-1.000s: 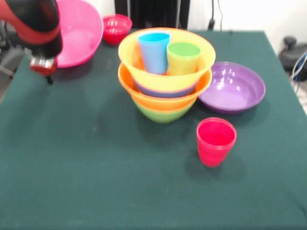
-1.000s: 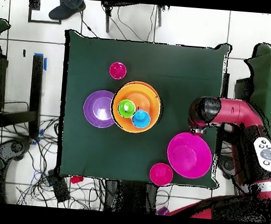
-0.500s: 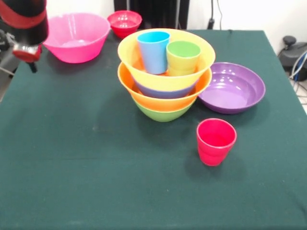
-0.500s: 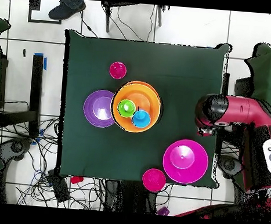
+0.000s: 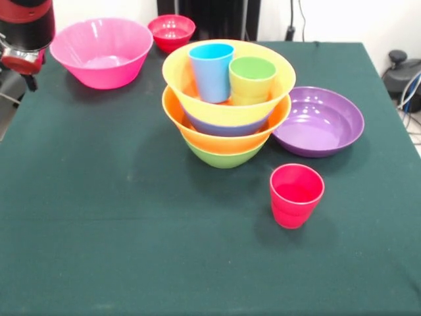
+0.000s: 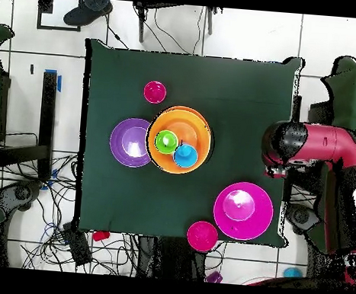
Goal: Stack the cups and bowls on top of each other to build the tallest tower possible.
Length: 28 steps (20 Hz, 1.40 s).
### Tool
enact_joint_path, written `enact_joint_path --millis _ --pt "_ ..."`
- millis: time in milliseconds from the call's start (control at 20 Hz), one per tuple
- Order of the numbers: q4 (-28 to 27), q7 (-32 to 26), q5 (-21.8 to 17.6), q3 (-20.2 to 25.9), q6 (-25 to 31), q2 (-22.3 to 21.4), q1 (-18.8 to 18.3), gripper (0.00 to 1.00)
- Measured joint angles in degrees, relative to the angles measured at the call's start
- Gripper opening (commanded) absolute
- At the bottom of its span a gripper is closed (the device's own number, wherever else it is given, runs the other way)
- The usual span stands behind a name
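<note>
The tower stands mid-table: a green bowl at the base, an orange bowl, a blue bowl showing as a sliver, and a yellow-orange bowl on top. A light blue cup and a green cup stand side by side in the top bowl. The red cup stands upright alone in front of the tower. A purple bowl lies to its right. The pink bowl and small red bowl sit at the back left. My gripper hangs at the table's left edge, beside the pink bowl, holding nothing.
From overhead, the arm reaches in over the table's right edge, beside the pink bowl. The tower is far from it. Cables and chairs ring the table on the floor.
The pink bowl went from tilted beside the gripper to sitting upright on the table. The small red bowl shifted. The arm drew back toward the table's edge and upward.
</note>
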Motion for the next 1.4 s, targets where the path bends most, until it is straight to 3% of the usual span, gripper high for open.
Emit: enact_joint_path --millis 500,900,1400 --pt "4.29 0.0 2.23 0.0 1.05 -2.11 -1.46 1.0" --pt "8.57 0.0 4.24 0.02 1.04 -1.14 -4.36 1.0" --pt "10.01 0.0 4.64 0.15 -0.97 0.64 -6.06 1.0"
